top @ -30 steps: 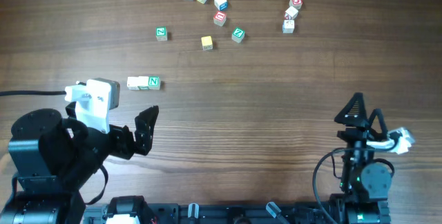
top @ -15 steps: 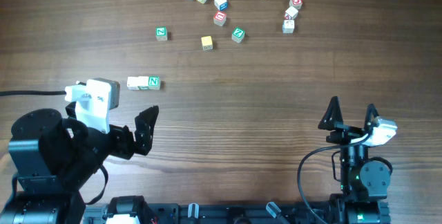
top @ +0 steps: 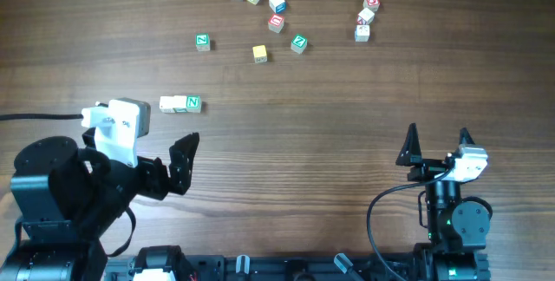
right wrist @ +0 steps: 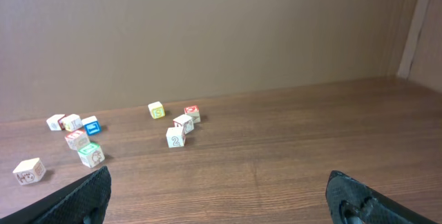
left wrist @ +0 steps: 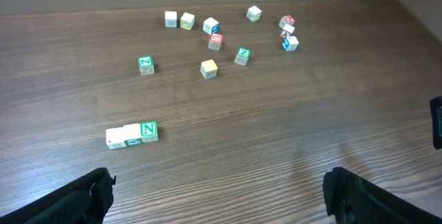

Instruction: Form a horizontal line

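Right arm has turned at the wrist and shifted a little toward the middle of the bench, so its right hand [top: 437, 132] now shows both fingers side by side from overhead, tips pointing toward the far side of the bench [top: 312, 142]. Nothing else has shifted: the left arm and every cube lie as they did before

Both hands stand wide apart and hold nothing. In the left wrist view the left hand [left wrist: 217, 186] shows only its two dark fingers at the bottom corners, with bare wood between them. The right wrist view shows the same

The line [top: 180, 103] of three touching cubes lies on the left part of the bench, running left to right, just beside the white housing on the left wrist and a little beyond the left hand's fingers. Its right end cube shows a green N; the other two are whitish. It is well apart from the right hand

Loose cubes [top: 276, 22] lie scattered along the far side, apart from the line
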You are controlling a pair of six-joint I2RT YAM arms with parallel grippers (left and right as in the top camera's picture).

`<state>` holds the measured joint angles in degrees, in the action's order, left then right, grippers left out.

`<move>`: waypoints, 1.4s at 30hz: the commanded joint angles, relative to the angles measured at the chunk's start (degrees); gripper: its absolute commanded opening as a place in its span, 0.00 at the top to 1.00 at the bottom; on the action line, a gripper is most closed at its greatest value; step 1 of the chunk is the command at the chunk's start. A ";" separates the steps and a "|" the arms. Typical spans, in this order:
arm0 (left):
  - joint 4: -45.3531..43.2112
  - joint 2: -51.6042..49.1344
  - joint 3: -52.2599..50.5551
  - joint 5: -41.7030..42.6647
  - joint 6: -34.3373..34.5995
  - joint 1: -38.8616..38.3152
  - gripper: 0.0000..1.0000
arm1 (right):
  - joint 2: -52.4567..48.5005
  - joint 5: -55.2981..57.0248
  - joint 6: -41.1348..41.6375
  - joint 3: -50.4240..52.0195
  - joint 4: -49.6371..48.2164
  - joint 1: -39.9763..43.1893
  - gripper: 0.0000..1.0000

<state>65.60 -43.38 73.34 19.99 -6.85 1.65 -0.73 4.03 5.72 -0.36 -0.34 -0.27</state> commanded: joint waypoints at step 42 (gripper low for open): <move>-40.50 41.27 -54.03 -2.71 -0.46 -1.64 0.00 | 0.52 -1.11 0.44 0.07 -0.24 0.13 0.00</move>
<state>34.17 -7.33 29.26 16.64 -6.85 -0.05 -0.67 3.84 5.93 -0.36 -0.38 -0.27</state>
